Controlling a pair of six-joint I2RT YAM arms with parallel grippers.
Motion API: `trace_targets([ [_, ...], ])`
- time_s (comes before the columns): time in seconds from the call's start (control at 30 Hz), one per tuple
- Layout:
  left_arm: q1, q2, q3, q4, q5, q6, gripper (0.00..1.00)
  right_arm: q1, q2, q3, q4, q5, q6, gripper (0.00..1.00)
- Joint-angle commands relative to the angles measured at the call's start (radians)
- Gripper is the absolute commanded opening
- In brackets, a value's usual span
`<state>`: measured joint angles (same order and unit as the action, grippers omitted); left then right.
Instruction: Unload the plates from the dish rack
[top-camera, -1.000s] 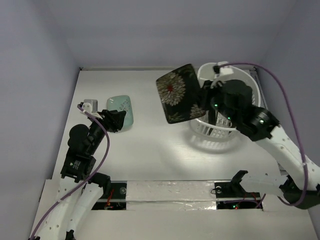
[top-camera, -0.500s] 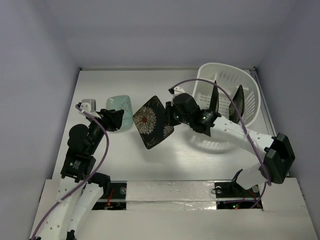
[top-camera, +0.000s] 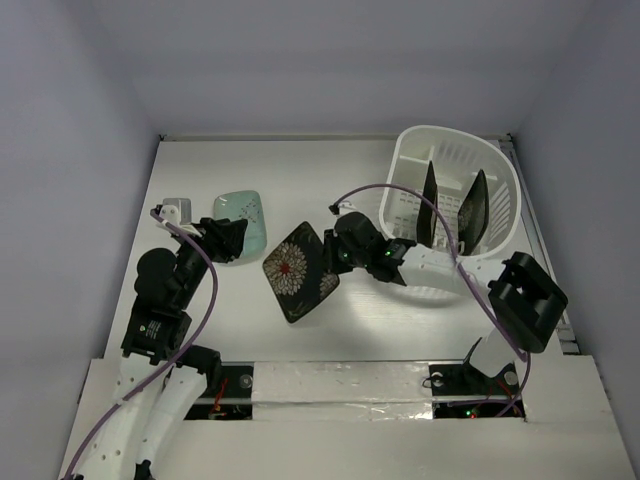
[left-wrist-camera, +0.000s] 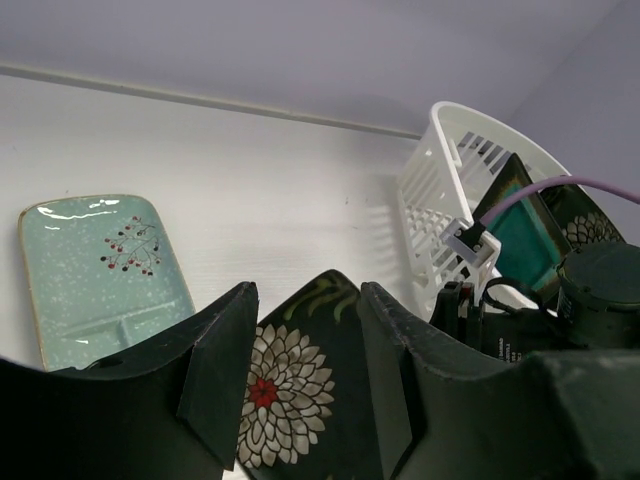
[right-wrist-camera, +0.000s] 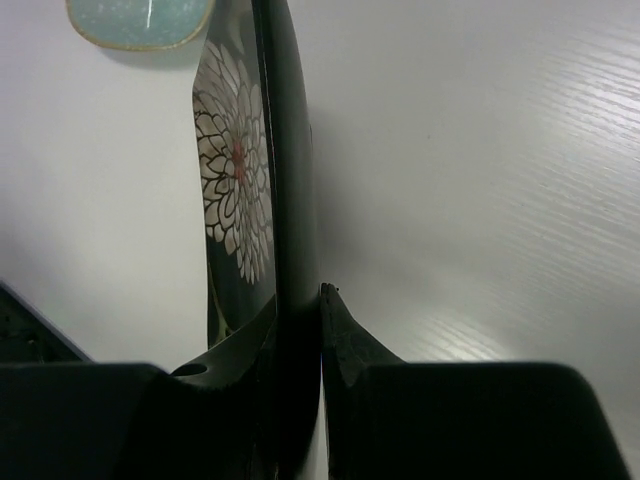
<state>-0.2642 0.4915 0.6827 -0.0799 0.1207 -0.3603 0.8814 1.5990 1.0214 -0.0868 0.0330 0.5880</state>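
Observation:
My right gripper (top-camera: 335, 255) is shut on the edge of a dark square plate with a white flower print (top-camera: 300, 272). It holds the plate tilted and low over the table's middle; the right wrist view shows it edge-on (right-wrist-camera: 287, 150) between the jaws (right-wrist-camera: 298, 300). I cannot tell whether it touches the table. The white dish rack (top-camera: 490, 165) stands at the back right with two dark plates upright in it (top-camera: 430, 200), one with a teal face (left-wrist-camera: 522, 235). The mint-green plate (top-camera: 243, 222) lies flat at the left. My left gripper (top-camera: 226, 240) is open and empty beside it.
Grey walls close in the table on the left, back and right. A taped strip (top-camera: 340, 382) runs along the near edge between the arm bases. The right arm's purple cable (top-camera: 440, 225) loops in front of the rack.
My right gripper has carried the flower plate from up beside the rack leftward and down to the table's middle. The left arm has not moved.

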Motion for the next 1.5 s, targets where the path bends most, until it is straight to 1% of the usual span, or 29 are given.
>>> trace_targets([
  [0.0, 0.008, 0.007, 0.017, 0.034, 0.02, 0.001, 0.42, 0.014, -0.019, -0.021, 0.196, 0.001, 0.047, 0.0],
  [0.07, 0.008, 0.01, 0.017, 0.035, 0.023, 0.0, 0.42, 0.014, -0.007, -0.041, 0.202, 0.01, 0.056, 0.02],
  [0.1, 0.008, 0.012, 0.017, 0.034, 0.025, 0.0, 0.42, 0.014, -0.001, -0.056, 0.199, 0.024, 0.061, 0.09],
  [0.23, 0.008, 0.012, 0.015, 0.035, 0.025, 0.0, 0.42, 0.014, 0.029, -0.073, 0.151, 0.114, 0.065, 0.26],
  [0.27, 0.008, 0.013, 0.015, 0.035, 0.027, -0.002, 0.42, 0.014, 0.033, -0.075, 0.131, 0.154, 0.062, 0.26],
  [0.3, 0.008, 0.013, 0.015, 0.035, 0.027, -0.003, 0.42, 0.014, 0.036, -0.076, 0.127, 0.171, 0.061, 0.31],
  [0.37, 0.008, 0.015, 0.015, 0.037, 0.028, -0.002, 0.42, 0.014, 0.041, -0.08, 0.11, 0.206, 0.053, 0.36],
  [0.53, 0.008, 0.012, 0.015, 0.035, 0.025, -0.003, 0.42, 0.014, 0.078, -0.08, 0.088, 0.237, 0.05, 0.37],
  [0.57, 0.008, 0.01, 0.015, 0.035, 0.027, -0.003, 0.42, 0.014, 0.085, -0.075, 0.084, 0.252, 0.05, 0.41],
  [0.6, 0.008, 0.009, 0.015, 0.035, 0.027, -0.003, 0.42, 0.014, 0.101, -0.072, 0.041, 0.258, 0.047, 0.46],
  [0.63, 0.008, 0.01, 0.017, 0.035, 0.027, -0.002, 0.42, 0.014, 0.107, -0.069, 0.035, 0.261, 0.046, 0.49],
  [0.7, 0.008, 0.009, 0.017, 0.035, 0.027, -0.002, 0.42, 0.014, 0.108, -0.072, 0.033, 0.255, 0.041, 0.5],
  [0.73, 0.008, 0.009, 0.017, 0.035, 0.027, -0.002, 0.42, 0.014, 0.108, -0.072, 0.032, 0.255, 0.041, 0.54],
  [0.93, 0.008, 0.004, 0.017, 0.035, 0.028, -0.003, 0.42, 0.027, 0.055, -0.032, -0.025, 0.275, 0.013, 0.67],
  [1.07, 0.008, 0.001, 0.017, 0.035, 0.027, -0.002, 0.42, 0.071, -0.023, 0.038, -0.147, 0.326, -0.019, 0.69],
  [1.1, 0.008, -0.002, 0.017, 0.035, 0.027, -0.002, 0.42, 0.089, -0.066, 0.054, -0.168, 0.334, -0.023, 0.69],
  [1.17, 0.008, -0.004, 0.018, 0.035, 0.03, -0.002, 0.42, 0.09, -0.114, 0.095, -0.22, 0.355, -0.036, 0.65],
  [1.2, 0.008, -0.004, 0.017, 0.035, 0.028, -0.002, 0.42, 0.09, -0.14, 0.107, -0.238, 0.366, -0.039, 0.59],
  [1.23, 0.008, -0.005, 0.017, 0.035, 0.028, -0.003, 0.42, 0.09, -0.19, 0.121, -0.255, 0.383, -0.045, 0.34],
  [1.27, 0.008, -0.007, 0.015, 0.034, 0.028, -0.003, 0.42, 0.09, -0.212, 0.158, -0.31, 0.462, -0.054, 0.15],
  [1.3, 0.008, -0.008, 0.017, 0.034, 0.028, -0.002, 0.42, 0.09, -0.229, 0.183, -0.344, 0.507, -0.06, 0.02],
  [1.33, 0.008, -0.008, 0.017, 0.034, 0.028, -0.002, 0.42, 0.09, -0.253, 0.207, -0.373, 0.543, -0.068, 0.0],
  [1.4, 0.008, -0.008, 0.017, 0.034, 0.027, -0.002, 0.42, 0.065, -0.278, 0.274, -0.438, 0.608, -0.1, 0.0],
  [1.47, 0.008, -0.008, 0.017, 0.034, 0.027, -0.002, 0.42, 0.019, -0.316, 0.311, -0.49, 0.666, -0.12, 0.0],
])
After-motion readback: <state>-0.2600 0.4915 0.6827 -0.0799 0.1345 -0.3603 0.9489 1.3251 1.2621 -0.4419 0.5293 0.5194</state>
